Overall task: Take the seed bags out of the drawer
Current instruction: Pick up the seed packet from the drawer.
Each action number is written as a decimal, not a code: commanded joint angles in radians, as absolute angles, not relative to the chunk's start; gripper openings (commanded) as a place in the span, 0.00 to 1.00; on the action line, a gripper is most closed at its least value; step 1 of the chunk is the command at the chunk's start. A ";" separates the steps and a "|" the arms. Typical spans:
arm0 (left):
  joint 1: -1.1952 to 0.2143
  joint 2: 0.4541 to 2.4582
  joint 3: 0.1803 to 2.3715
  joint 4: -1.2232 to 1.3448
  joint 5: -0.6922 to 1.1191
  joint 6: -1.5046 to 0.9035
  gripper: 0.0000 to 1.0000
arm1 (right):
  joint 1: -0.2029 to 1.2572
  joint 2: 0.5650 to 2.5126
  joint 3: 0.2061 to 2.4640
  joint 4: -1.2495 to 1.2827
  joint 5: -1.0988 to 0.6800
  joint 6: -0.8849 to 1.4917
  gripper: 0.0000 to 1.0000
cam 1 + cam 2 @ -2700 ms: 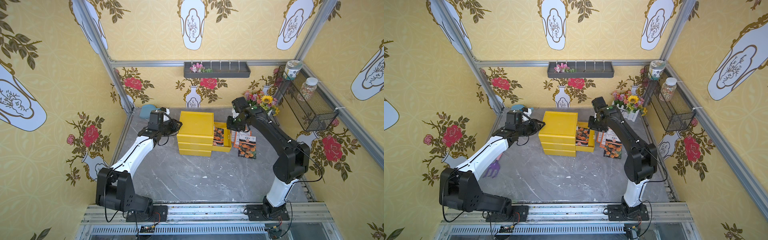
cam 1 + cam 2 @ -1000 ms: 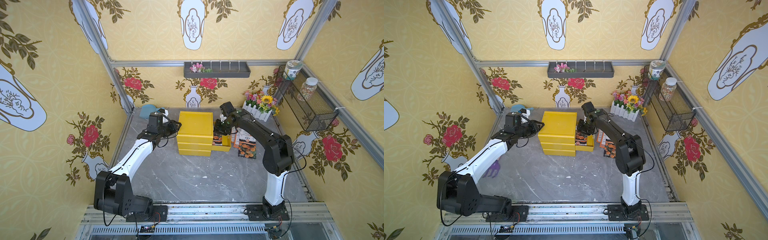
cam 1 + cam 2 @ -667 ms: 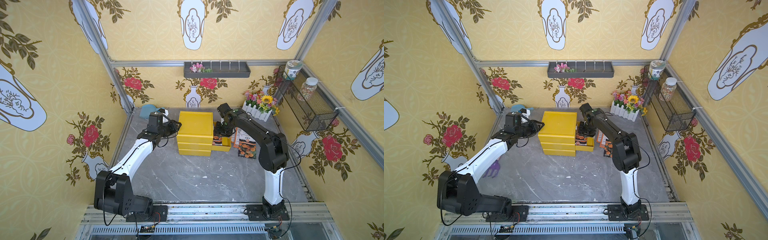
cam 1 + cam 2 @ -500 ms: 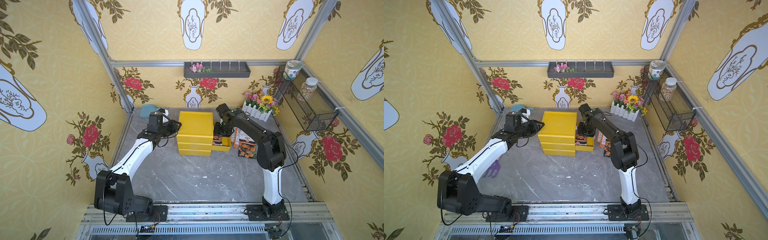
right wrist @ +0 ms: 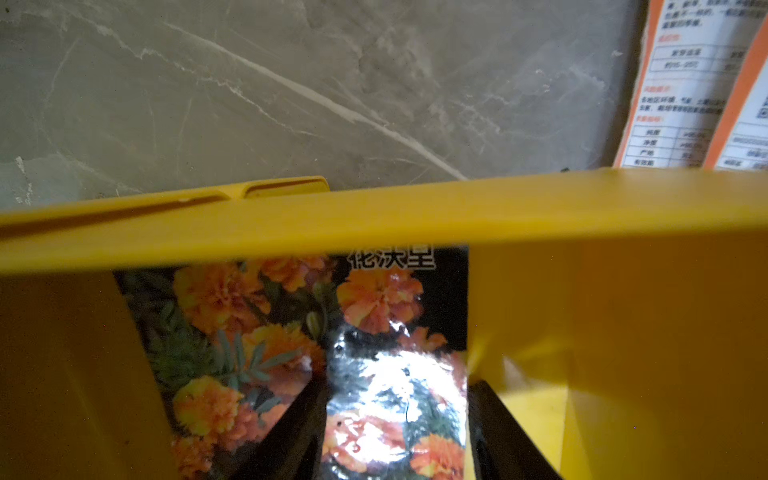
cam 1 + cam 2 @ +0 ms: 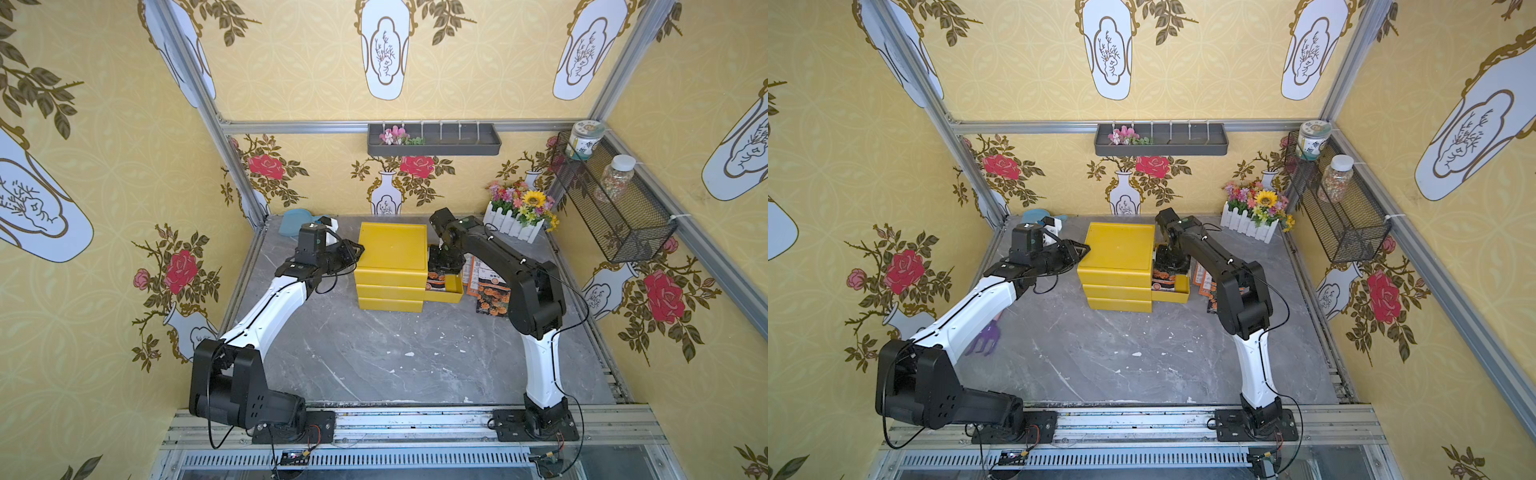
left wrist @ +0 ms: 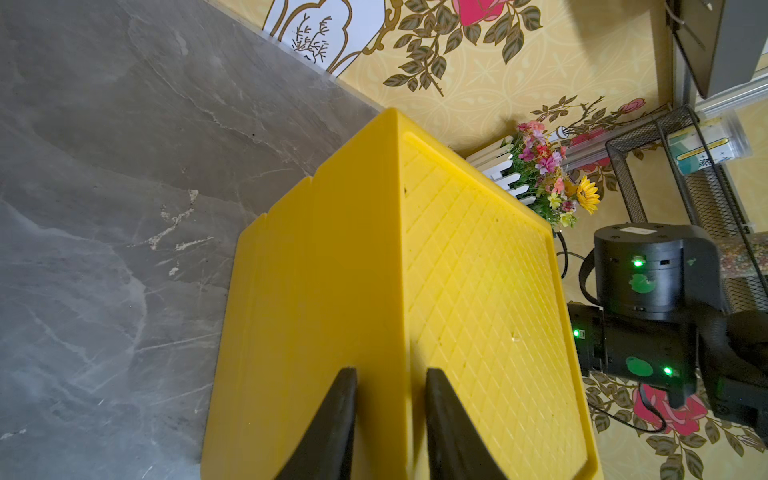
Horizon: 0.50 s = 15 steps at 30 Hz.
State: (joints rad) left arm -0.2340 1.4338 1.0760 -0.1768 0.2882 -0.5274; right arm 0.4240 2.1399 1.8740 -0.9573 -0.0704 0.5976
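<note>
The right end effector [image 5: 395, 382] gapes over the seed bag [image 5: 291, 316] in the drawer [image 5: 374, 216]; the left end effector [image 7: 390, 372] straddles the cabinet [image 7: 478, 270] at its 9 o'clock edge, grip unclear.

Right wrist view: the drawer wall [image 5: 374, 216] hides the top of the seed bag [image 5: 257, 324], glare blanks its middle; more seed bags [image 5: 681, 83] cut by the frame, print blurred. Left wrist view: left gripper [image 7: 390, 370] on the yellow cabinet [image 7: 478, 291], finger bases cut off

2 high overviews — 2 wrist close-ups
</note>
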 commanded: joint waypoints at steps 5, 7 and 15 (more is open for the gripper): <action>-0.238 1.451 1.059 -0.394 0.296 -0.508 0.32 | 0.419 2.107 1.792 -0.864 -0.185 0.654 0.45; -0.238 1.451 1.059 -0.396 0.296 -0.507 0.32 | 0.415 2.099 1.773 -0.836 -0.210 0.670 0.39; -0.238 1.441 1.055 -0.400 0.293 -0.505 0.32 | 0.406 2.081 1.731 -0.758 -0.291 0.712 0.22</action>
